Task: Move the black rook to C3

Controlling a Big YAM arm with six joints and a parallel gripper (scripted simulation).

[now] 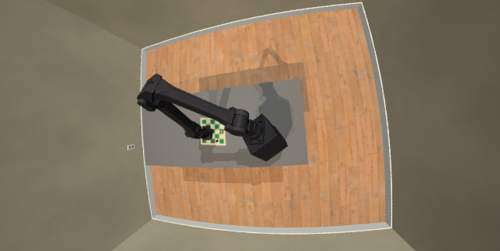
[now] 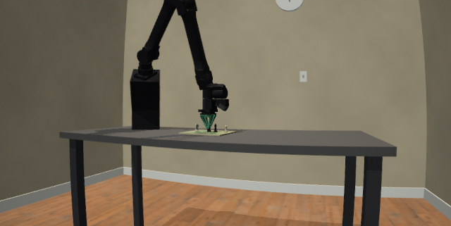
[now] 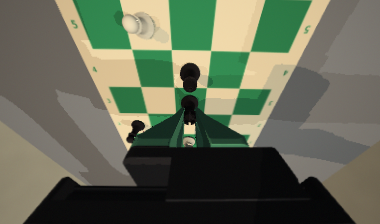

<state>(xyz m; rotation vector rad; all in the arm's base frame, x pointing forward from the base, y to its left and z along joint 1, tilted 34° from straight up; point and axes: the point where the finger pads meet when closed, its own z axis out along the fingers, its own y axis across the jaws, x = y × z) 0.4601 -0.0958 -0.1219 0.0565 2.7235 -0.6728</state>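
A small green-and-cream chessboard [image 1: 213, 129] lies on the dark table; it also shows in the side view [image 2: 208, 132] and in the wrist view [image 3: 191, 75]. My gripper [image 3: 189, 112] points straight down over the board's near rows and is shut on a black piece, the black rook [image 3: 190, 105], whose lower part is hidden by the green fingers. In the side view the gripper [image 2: 208, 129] has its fingertips low at the board. Another black piece [image 3: 190, 76] stands one square beyond the fingertips.
A small black pawn [image 3: 136, 130] stands at the board's near left edge. A white piece [image 3: 138, 24] stands on row 5 at the far left. A pale piece [image 3: 189, 141] shows under the fingers. The arm's black base box [image 2: 144, 99] stands beside the board.
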